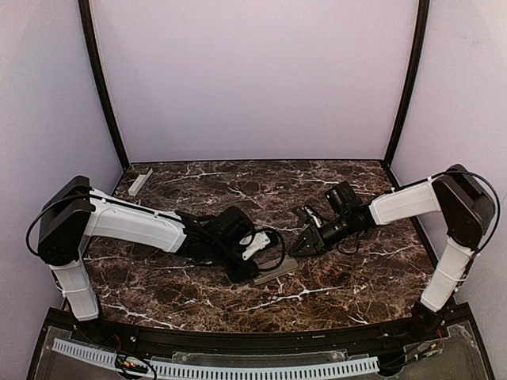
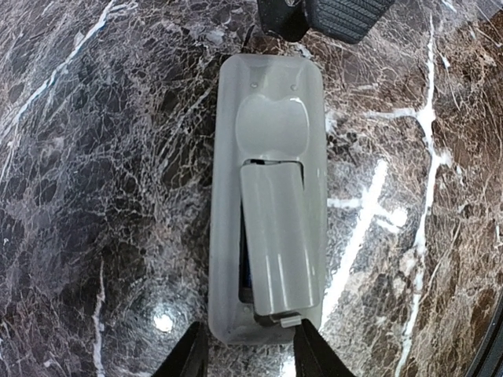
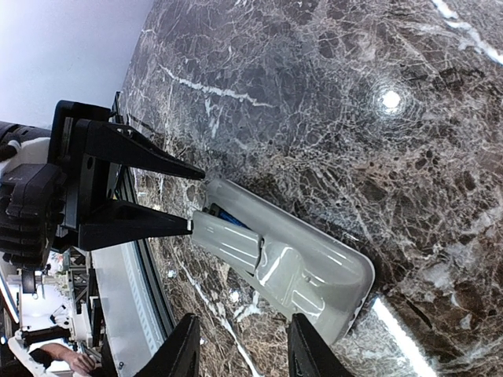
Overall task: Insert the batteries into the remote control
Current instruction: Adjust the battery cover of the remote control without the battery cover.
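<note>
The remote control (image 2: 267,102) lies face down on the marble, also seen in the top view (image 1: 276,269) and the right wrist view (image 3: 330,271). Its battery cover (image 2: 279,236) sits askew over the compartment. A blue battery (image 3: 232,217) shows in the gap beside the cover, and as a dark blue sliver in the left wrist view (image 2: 245,271). My left gripper (image 2: 250,363) is open at the compartment end of the remote, one fingertip (image 3: 185,225) against the cover's end tab. My right gripper (image 3: 244,345) is open and empty beside the remote's other end.
A narrow pale grey bar (image 1: 140,181) lies at the table's back left corner. Both arms meet over the table's middle (image 1: 269,253). Pale walls close the back and sides. A black rail runs along the near edge (image 1: 253,344).
</note>
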Motion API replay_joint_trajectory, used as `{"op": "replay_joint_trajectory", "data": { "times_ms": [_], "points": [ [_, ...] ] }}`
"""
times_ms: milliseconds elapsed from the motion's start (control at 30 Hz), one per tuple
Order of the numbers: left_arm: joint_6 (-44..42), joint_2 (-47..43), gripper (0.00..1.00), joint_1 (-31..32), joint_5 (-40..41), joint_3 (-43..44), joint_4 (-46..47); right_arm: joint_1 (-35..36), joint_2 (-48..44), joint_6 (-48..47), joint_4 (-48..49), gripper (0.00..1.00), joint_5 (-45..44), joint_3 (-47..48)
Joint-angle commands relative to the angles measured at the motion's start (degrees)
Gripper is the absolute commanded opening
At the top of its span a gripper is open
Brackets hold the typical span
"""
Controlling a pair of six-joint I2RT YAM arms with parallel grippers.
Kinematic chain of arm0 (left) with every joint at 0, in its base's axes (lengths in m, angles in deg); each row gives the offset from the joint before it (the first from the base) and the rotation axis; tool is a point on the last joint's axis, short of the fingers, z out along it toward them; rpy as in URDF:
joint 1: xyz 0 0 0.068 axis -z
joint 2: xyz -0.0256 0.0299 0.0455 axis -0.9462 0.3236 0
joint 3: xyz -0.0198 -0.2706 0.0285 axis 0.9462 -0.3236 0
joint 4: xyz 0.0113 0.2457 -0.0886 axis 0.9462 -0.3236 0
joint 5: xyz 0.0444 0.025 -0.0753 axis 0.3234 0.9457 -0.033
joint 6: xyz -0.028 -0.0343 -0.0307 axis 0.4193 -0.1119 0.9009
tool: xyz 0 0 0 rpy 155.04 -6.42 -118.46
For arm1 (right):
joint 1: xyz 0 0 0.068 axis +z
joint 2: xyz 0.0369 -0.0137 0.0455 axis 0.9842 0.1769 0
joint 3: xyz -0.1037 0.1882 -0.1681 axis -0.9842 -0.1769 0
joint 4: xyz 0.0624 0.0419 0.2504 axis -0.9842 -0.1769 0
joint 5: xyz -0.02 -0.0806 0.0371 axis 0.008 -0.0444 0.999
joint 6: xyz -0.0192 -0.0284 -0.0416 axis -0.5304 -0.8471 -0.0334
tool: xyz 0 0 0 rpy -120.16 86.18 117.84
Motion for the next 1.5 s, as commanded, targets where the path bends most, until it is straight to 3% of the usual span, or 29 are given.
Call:
{"op": "replay_joint_trajectory", "data": {
  "times_ms": [0,867,1267,1467],
  "points": [
    [-1.1,0.4,0.39,0.1,0.5,1.5,-2.2,0.5,-0.1,-0.8,-0.2,0.37,0.5,1.1],
    [-1.0,2.0,0.4,-0.2,4.9,3.3,-4.3,0.5,0.3,-1.2,-0.5,0.37,0.7,1.4],
    [-0.7,2.0,0.52,-0.4,8.7,4.0,-7.8,0.5,0.1,-1.4,-0.8,0.37,0.7,1.6],
    [-1.3,0.9,0.58,-0.4,6.9,3.5,-8.1,0.5,-0.3,-1.4,-1.0,0.37,1.1,2.0]
  ]
}}
